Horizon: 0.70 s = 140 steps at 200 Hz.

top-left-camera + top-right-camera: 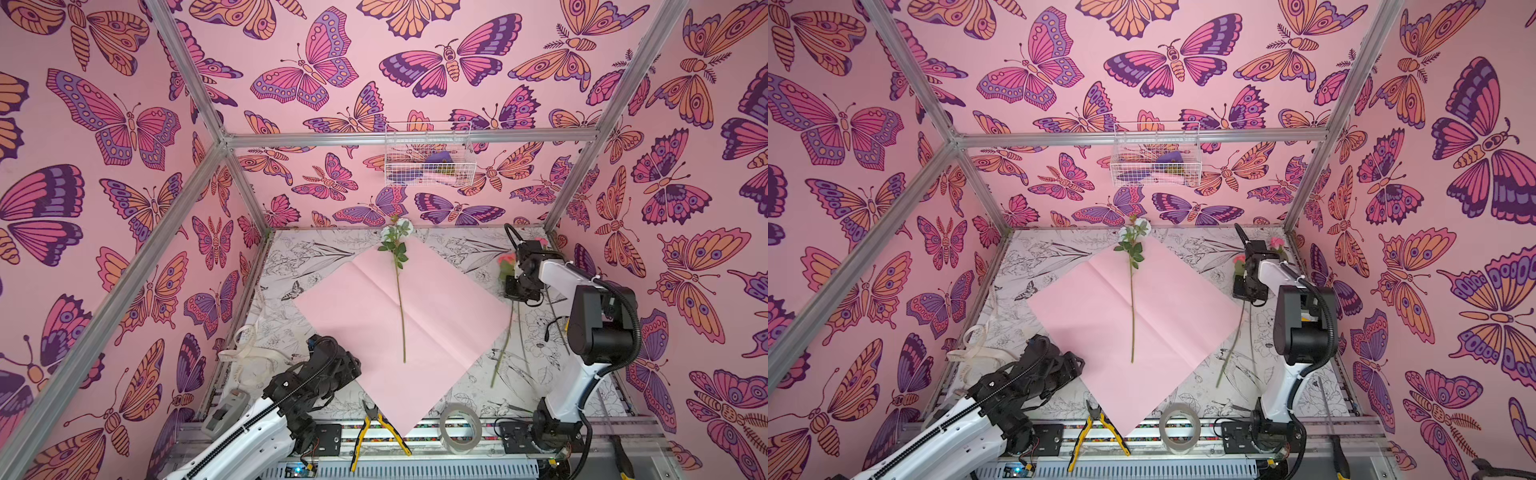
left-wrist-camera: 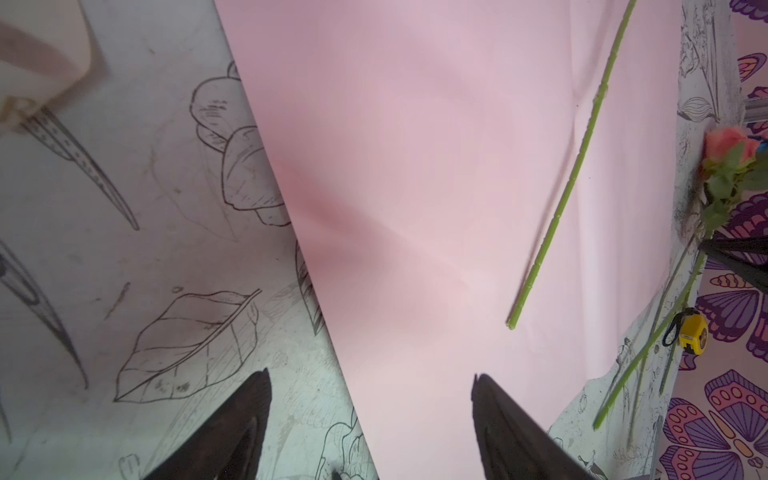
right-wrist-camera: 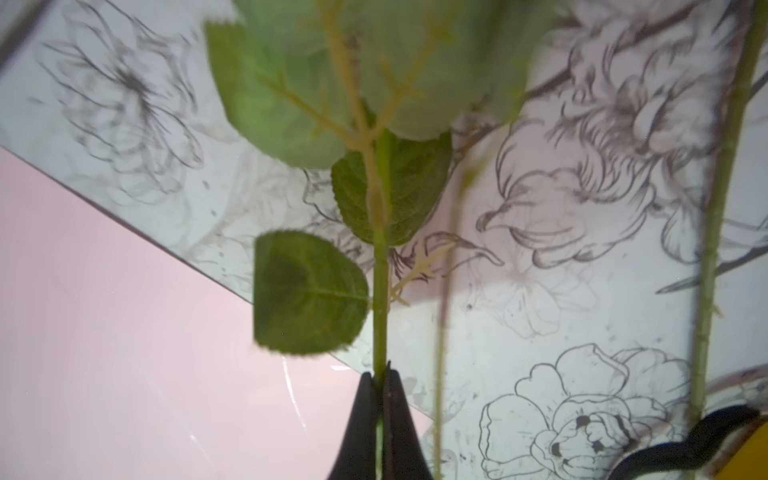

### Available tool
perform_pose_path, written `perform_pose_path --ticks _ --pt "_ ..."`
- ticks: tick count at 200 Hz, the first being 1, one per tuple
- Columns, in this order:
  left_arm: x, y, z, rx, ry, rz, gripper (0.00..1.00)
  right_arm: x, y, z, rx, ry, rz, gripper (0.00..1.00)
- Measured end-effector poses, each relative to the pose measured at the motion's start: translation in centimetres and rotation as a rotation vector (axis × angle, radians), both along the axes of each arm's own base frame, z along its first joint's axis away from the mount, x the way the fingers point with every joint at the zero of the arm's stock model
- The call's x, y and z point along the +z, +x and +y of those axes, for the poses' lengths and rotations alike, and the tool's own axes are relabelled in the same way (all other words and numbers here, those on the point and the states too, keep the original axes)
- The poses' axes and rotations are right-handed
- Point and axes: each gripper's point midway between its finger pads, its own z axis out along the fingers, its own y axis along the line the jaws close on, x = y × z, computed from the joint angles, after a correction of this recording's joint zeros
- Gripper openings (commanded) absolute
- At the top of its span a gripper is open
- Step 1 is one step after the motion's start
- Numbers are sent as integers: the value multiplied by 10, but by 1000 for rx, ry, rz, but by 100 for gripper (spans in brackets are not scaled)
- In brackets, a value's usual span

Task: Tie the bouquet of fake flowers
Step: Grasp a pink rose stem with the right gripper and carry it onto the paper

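1. Along the near edge of the worktop (image 1: 299, 257) lie yellow-handled pliers (image 1: 372, 417) and, to their right, a tape roll (image 1: 459, 407) lying flat. A grey tape dispenser (image 1: 224, 411) sits at the near left corner.
2. The left pincer (image 2: 372, 376) is open, with its jaws spread wide. It hangs over the near left edge of the pink paper (image 1: 436, 316), one finger above the sheet and the other above the line-drawn cover, and holds nothing.
3. A cream ribbon (image 1: 226, 354) lies in loose loops on the left side of the worktop, just beyond the left arm and clear of the paper.
4. The pink paper lies flat and unrolled in the middle, turned like a diamond, its near corner reaching the front rail.
5. The white rose (image 1: 400, 291) lies along the paper's middle. Its stem end points toward the near side, and its head lies just past the far corner.
6. The right pincer (image 3: 380, 382) is closed on the green stem of the coral-pink rose (image 1: 505, 262), just below the leaves, off the paper's right corner. The stem trails toward the near side over the worktop. Whether the rose is lifted clear I cannot tell.
7. Other thin stems lie beside it on the right, and the pink rose (image 1: 1277, 242) shows its head near the far right corner, behind the arm.
8. A wire basket (image 1: 428, 123) hangs on the far wall; its contents are unclear.
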Motion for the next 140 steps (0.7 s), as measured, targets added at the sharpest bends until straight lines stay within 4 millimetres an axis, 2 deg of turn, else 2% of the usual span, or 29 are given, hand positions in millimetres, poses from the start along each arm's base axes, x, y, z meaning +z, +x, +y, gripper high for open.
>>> perform_pose_path --ticks 33,64,79,98,118,140 --pt "-4 0 0 23 -2 26 82 19 15 2 35 -5 -47 0" --pt "-5 0 0 24 -2 31 83 24 10 15 60 23 -38 0" --pt "-5 0 0 24 -3 31 84 36 8 29 73 59 -61 0" --pt "-5 0 0 24 -3 30 84 63 8 56 87 134 -133 0" --pt "-5 0 0 24 -4 29 85 95 8 100 129 219 -223 0" --pt "-4 1 -1 17 -1 25 87 107 10 152 180 302 -262 0"
